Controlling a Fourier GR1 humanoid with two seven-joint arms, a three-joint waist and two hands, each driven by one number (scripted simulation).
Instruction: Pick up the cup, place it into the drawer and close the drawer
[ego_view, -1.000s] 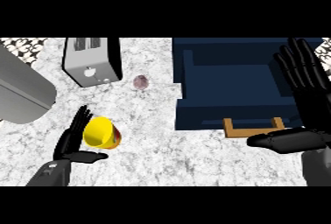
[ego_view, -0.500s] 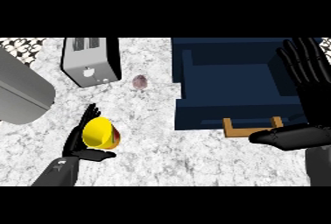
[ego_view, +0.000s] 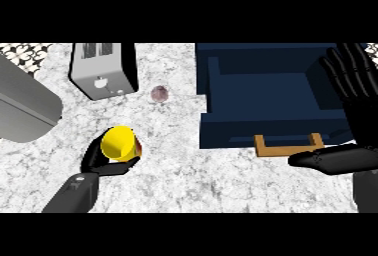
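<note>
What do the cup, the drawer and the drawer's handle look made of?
The cup is bright yellow with some red and orange on the outside, smooth with a soft sheen, so probably plastic or glazed ceramic. The drawer has flat dark blue faces without grain, likely painted wood or board. The handle is a tan, matte, square-edged bar that looks like bare wood, though no grain shows.

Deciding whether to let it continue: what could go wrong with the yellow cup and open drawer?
The left hand curls round the yellow cup low down, so it could slip when lifted. Carried across, it might clip the front wall of the drawer. The right hand, open over the drawer, may block it.
</note>
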